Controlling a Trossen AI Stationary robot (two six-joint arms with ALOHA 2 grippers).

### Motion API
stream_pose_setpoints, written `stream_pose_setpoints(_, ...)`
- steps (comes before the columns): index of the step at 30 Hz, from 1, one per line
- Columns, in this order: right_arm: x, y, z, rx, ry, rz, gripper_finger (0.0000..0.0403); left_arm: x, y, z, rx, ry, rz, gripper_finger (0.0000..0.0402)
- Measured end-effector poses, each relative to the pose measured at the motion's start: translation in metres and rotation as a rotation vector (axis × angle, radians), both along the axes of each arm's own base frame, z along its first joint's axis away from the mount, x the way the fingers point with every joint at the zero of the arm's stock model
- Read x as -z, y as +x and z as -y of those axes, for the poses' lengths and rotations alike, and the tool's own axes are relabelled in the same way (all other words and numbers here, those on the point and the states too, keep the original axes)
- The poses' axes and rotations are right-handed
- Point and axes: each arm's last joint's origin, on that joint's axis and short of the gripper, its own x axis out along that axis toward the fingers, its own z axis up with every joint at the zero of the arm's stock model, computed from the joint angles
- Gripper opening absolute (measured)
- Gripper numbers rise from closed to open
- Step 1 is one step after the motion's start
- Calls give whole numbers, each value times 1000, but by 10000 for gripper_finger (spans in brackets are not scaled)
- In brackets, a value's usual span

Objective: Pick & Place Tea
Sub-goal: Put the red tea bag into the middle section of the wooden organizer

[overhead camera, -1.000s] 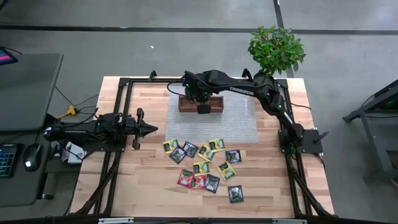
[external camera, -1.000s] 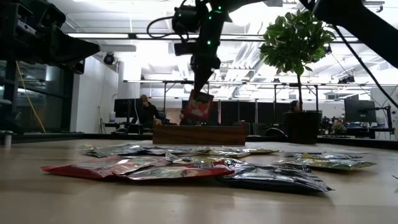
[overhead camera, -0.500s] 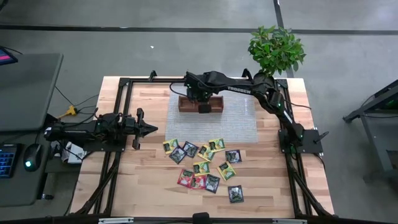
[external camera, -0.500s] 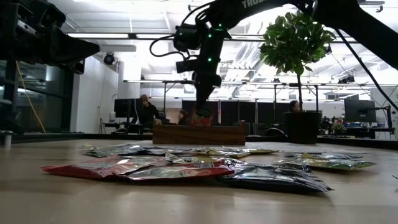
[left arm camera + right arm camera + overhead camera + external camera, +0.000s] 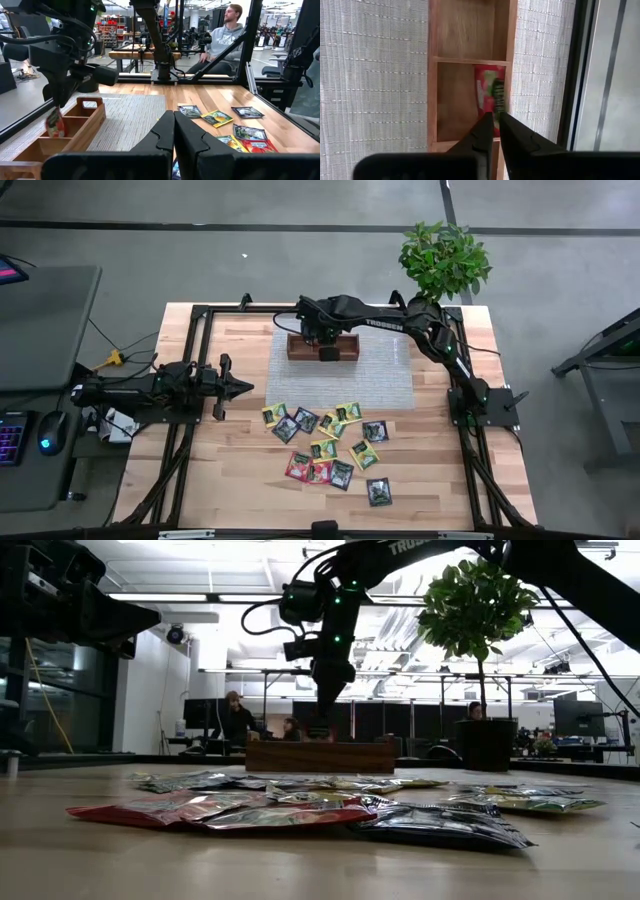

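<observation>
**Right gripper over the tray with a red packet between its fingers**

The right gripper (image 5: 326, 352) is hanging over the wooden tray (image 5: 345, 346) at the far side of the surface (image 5: 230, 450), fingers pointing down into it. In the right wrist view a red tea packet (image 5: 490, 92) is standing on edge in the tray's middle compartment, leaning against one long wall, and the two fingers are sitting on either side of its upper edge with only a thin gap between them. Whether they are still pinching the packet or have just parted from it cannot be told (the gap is too slight to judge). The left wrist view is showing the same packet (image 5: 55, 124) upright inside the tray (image 5: 75, 127), right under the right gripper (image 5: 56, 102).

The tray is lying on a pale woven mat (image 5: 380, 385). The remaining tea packets (image 5: 330, 445) are lying flat in a loose scatter on the near half of the surface, well apart from the tray: yellow-green, red and dark ones, several overlapping at the edges. One dark packet (image 5: 379, 492) is sitting nearest the front, a little apart from the others.

The left gripper (image 5: 240, 387) is waiting at the left of the surface, fingers pressed together and holding nothing, pointing right toward the scatter.

A potted plant (image 5: 445, 258) is standing at the far right corner. A person (image 5: 227, 30) is sitting in the room beyond.
</observation>
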Motion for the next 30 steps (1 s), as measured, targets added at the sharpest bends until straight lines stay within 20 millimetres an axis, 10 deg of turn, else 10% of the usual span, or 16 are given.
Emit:
stream_pose_setpoints(11,-9,-2,-9,116,-5,28,130,0,0,0,0,0,0,0)
stream_pose_setpoints(21,-41,-14,-80,155,248,9,166,0,0,0,0,0,0,0)
stream_pose_setpoints(30,-31,0,-140,4,558,47,170,0,0,0,0,0,0,0)
